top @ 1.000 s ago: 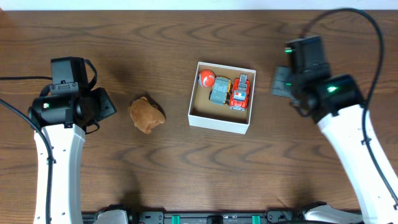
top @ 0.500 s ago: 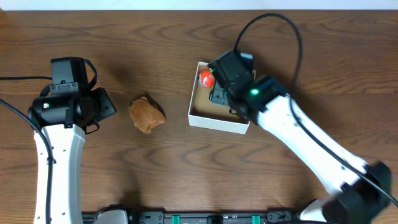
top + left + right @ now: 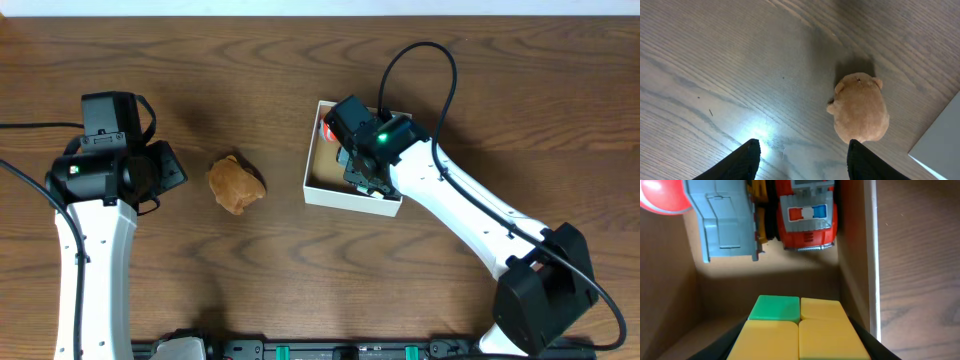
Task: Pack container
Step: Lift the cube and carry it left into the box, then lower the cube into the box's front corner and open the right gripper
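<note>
From where I stand, the right arm [image 3: 460, 205] reaches over the container [image 3: 325, 192], which sits on the counter [image 3: 250, 270] directly beneath its jaws. The right jaws are clamped on a yellow-and-green cube [image 3: 799, 330]. Just ahead of them, inside the box, a red fire engine [image 3: 807, 215] and a grey truck [image 3: 722, 217] lie side by side, with a red ball [image 3: 662, 195] in the far corner beyond the truck. The bare tan floor between the cube and the two vehicles looks like the only free spot. I'd say the step in hand is setting the cube down there. Doing it well means lowering straight, holding the cube clear of the white wall [image 3: 871, 255] close on one side of the jaws, and stopping short of the vehicles so nothing gets shoved. The cube is best let go only once it rests flat, since a drop from height could bounce it onto the toys. The left jaws stand apart and empty, with a brown plush toy [image 3: 861, 107] lying just ahead of them on the counter.
</note>
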Controlling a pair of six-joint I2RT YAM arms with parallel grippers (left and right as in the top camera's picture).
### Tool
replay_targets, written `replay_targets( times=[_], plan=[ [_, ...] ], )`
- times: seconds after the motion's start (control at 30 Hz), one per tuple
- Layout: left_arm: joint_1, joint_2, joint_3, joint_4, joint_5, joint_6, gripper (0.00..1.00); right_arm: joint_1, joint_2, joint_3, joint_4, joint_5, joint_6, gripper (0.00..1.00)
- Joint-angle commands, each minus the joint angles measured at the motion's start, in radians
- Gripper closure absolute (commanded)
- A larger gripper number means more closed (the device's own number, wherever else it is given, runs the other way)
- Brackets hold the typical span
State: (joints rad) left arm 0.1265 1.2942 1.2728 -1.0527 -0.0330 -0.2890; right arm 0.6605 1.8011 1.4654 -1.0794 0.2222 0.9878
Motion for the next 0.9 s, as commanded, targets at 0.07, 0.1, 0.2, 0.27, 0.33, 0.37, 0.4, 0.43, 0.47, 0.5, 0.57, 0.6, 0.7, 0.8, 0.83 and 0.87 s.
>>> replay_targets(
  times=[0.07,0.1,0.2,0.27,0.33,0.37,0.4,0.43,0.47,0.5,0.57,0.6,0.7,0.8,0.83,0.87],
  plan=[
    [0.003,0.002,0.001,-0.005,-0.004,-0.008,0.43,0.008,0.058,-0.008,-0.018,-0.003,0.020,0.99],
    [0.003,0.002,0.001,-0.005,-0.004,-0.008,0.43,0.008,0.060,-0.008,-0.017,-0.006,0.016,0.99],
    [0.003,0.002,0.001,-0.005,-0.004,-0.008,0.43,0.007,0.060,-0.008,-0.013,-0.006,0.004,0.99],
    [0.003,0.002,0.001,-0.005,-0.004,-0.008,0.43,0.003,0.060,-0.008,-0.016,-0.006,-0.003,0.99],
    [0.003,0.002,0.001,-0.005,-0.004,-0.008,0.43,-0.001,0.060,-0.008,-0.027,-0.014,-0.010,0.99],
    [0.003,0.002,0.001,-0.005,-0.004,-0.008,0.43,-0.002,0.060,-0.008,-0.036,-0.014,-0.010,0.99],
    [0.003,0.002,0.001,-0.005,-0.004,-0.008,0.43,-0.003,0.060,-0.008,-0.045,-0.014,-0.014,0.98],
    [0.003,0.002,0.001,-0.005,-0.004,-0.008,0.43,-0.005,0.060,-0.008,-0.051,-0.015,-0.027,0.98],
    [0.003,0.002,0.001,-0.005,-0.004,-0.008,0.43,-0.006,0.060,-0.008,-0.058,-0.016,-0.034,0.98],
    [0.003,0.002,0.001,-0.005,-0.004,-0.008,0.43,-0.007,0.060,-0.008,-0.063,-0.016,-0.042,0.99],
    [0.003,0.002,0.001,-0.005,-0.004,-0.008,0.43,-0.011,0.060,-0.008,-0.066,-0.017,-0.055,0.99],
    [0.003,0.002,0.001,-0.005,-0.004,-0.008,0.43,-0.014,0.060,-0.008,-0.065,-0.017,-0.061,0.99],
    [0.003,0.002,0.001,-0.005,-0.004,-0.008,0.42,-0.027,0.060,-0.008,-0.063,-0.017,-0.075,0.98],
    [0.003,0.002,0.001,-0.005,-0.004,-0.008,0.43,-0.048,0.060,-0.008,-0.062,-0.018,-0.088,0.98],
    [0.003,0.002,0.001,-0.006,-0.004,-0.008,0.43,-0.056,0.060,-0.008,-0.062,-0.018,-0.088,0.97],
    [0.003,0.002,0.000,-0.006,-0.005,-0.008,0.42,-0.065,0.060,-0.008,-0.061,-0.018,-0.089,0.97]
  ],
)
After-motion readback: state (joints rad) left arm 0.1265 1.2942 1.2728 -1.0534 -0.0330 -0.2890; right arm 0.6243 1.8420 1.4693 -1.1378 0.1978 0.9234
